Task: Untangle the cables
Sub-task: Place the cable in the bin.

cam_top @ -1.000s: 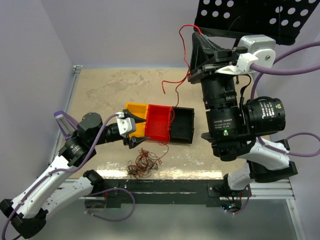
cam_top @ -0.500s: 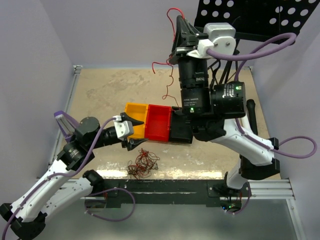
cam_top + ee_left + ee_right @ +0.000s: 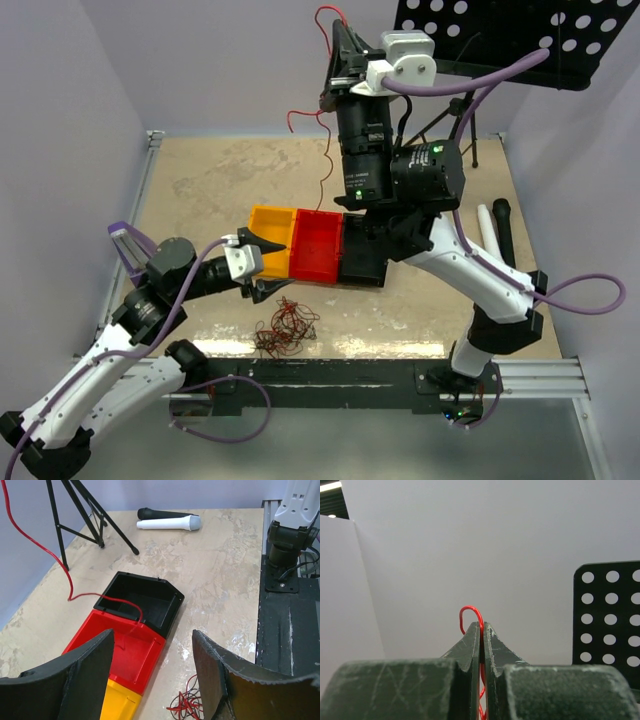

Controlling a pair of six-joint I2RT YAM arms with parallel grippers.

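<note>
The only writing I could find was small white print on the right arm (image 3: 365,170), too fine to read from the top camera. My right gripper (image 3: 481,626) was raised high over the far edge of the table (image 3: 200,180), clamped tight on a single red wire (image 3: 470,611). The wire looped just above the tips and trailed down to the three-part tray (image 3: 172,597) at the middle of the table, with its free end over the seam between the black and red compartments. The rest of the cables (image 3: 285,328), a red and dark snarl, sat by the near edge, left of centre. My left gripper (image 3: 270,265) hovered at the tray's yellow end, jaws spread and holding nothing. From above, the right arm hid part of the black compartment. A music stand (image 3: 500,35) stood at the far right corner, and a black microphone (image 3: 160,514) and a white cylinder (image 3: 167,524) lay side by side near the right edge.
</note>
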